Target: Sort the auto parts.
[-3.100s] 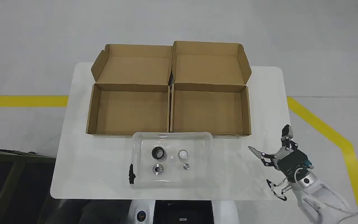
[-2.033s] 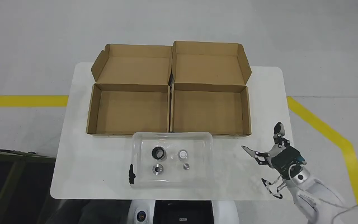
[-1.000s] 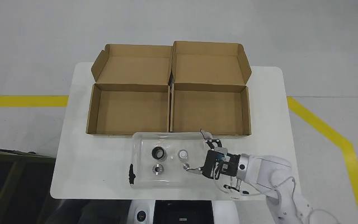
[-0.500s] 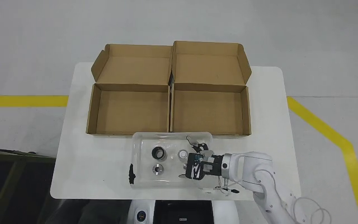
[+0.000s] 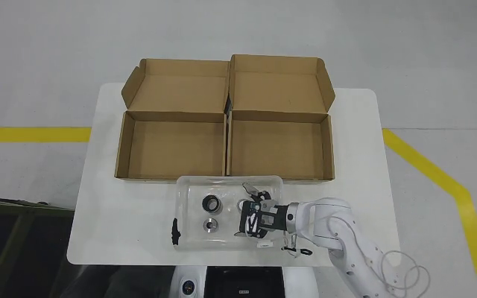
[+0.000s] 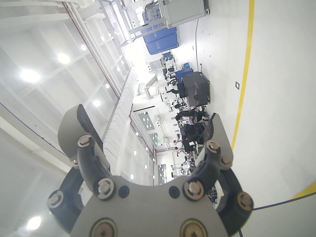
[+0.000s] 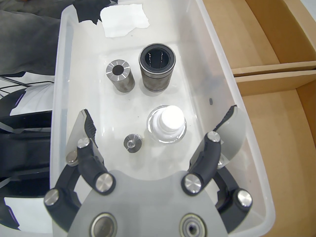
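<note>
A clear plastic bin (image 5: 186, 186) (image 7: 217, 50) at the table's front holds the parts. In the right wrist view they are a black-ended linear bearing (image 7: 157, 69), a steel cylinder with a bore (image 7: 120, 75), a white plastic piece in a clear ring (image 7: 167, 124) and a small steel stud (image 7: 133, 143). My right gripper (image 5: 246, 214) (image 7: 159, 118) hangs open above the bin's right half, its fingers on either side of the white piece and the stud, touching neither. The bearing (image 5: 212, 203) and the cylinder (image 5: 211, 224) stand further left. My left gripper (image 6: 145, 122) is open and holds nothing, pointing away from the table.
Two open cardboard boxes, left (image 5: 173, 149) and right (image 5: 279, 149), stand side by side just behind the bin with their lids folded back. Black tape (image 5: 175, 232) (image 7: 95, 6) and a white paper scrap (image 7: 124, 20) mark the bin's left end.
The right arm has swung in from the table's right edge to over the bin, its gripper open throughout. The parts have not moved.
</note>
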Available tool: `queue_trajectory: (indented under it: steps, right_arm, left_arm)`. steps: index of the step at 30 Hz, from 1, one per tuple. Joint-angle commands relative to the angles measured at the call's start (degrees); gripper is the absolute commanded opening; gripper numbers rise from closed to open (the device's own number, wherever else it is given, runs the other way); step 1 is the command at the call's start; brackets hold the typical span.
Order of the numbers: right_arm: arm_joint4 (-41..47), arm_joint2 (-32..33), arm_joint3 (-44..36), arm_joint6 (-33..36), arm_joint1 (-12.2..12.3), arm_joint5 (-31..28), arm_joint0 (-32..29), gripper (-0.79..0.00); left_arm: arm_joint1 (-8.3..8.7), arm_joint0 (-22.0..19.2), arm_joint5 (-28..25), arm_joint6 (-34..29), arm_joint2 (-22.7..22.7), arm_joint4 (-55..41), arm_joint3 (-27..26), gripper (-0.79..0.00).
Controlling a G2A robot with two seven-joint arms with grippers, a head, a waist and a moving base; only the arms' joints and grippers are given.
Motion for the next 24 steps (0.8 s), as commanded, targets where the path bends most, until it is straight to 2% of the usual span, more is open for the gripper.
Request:
queue_trajectory:
  steps: [1, 4, 7, 13, 16, 17, 19, 20, 24]
  right_arm:
    - [0.28, -0.07, 0.26, 0.35, 0.06, 0.45, 0.34, -0.151]
    - [0.52, -0.2, 0.63, 0.93, 0.18, 1.01, 0.79, -0.228]
    - [0.8, -0.32, 0.81, 1.26, 0.32, 1.44, 1.07, -0.397]
    - [0.68, -0.6, 1.1, 1.6, 0.61, 2.25, 1.42, -0.449]
    - [0.43, -0.83, 1.18, 1.5, 0.74, 2.56, 1.57, -0.523]
    - [0.41, -0.88, 1.21, 1.42, 0.79, 2.62, 1.61, -0.582]
    - [0.54, -0.95, 1.24, 1.11, 0.88, 2.63, 1.65, -0.757]
    - [0.64, -0.94, 1.22, 0.95, 0.94, 2.57, 1.65, -0.785]
    - [1.29, -0.66, 0.56, -0.39, 1.21, 1.93, 1.66, -0.785]
  left_arm:
    - [0.0, 0.0, 0.0, 0.0, 0.0, 0.0, 0.0, 0.0]
    - [0.0, 0.0, 0.0, 0.0, 0.0, 0.0, 0.0, 0.0]
    - [0.0, 0.0, 0.0, 0.0, 0.0, 0.0, 0.0, 0.0]
    - [0.0, 0.0, 0.0, 0.0, 0.0, 0.0, 0.0, 0.0]
    - [0.0, 0.0, 0.0, 0.0, 0.0, 0.0, 0.0, 0.0]
    - [0.0, 0.0, 0.0, 0.0, 0.0, 0.0, 0.0, 0.0]
    - [0.0, 0.0, 0.0, 0.0, 0.0, 0.0, 0.0, 0.0]
    - [0.0, 0.0, 0.0, 0.0, 0.0, 0.0, 0.0, 0.0]
    - [0.0, 0.0, 0.0, 0.0, 0.0, 0.0, 0.0, 0.0]
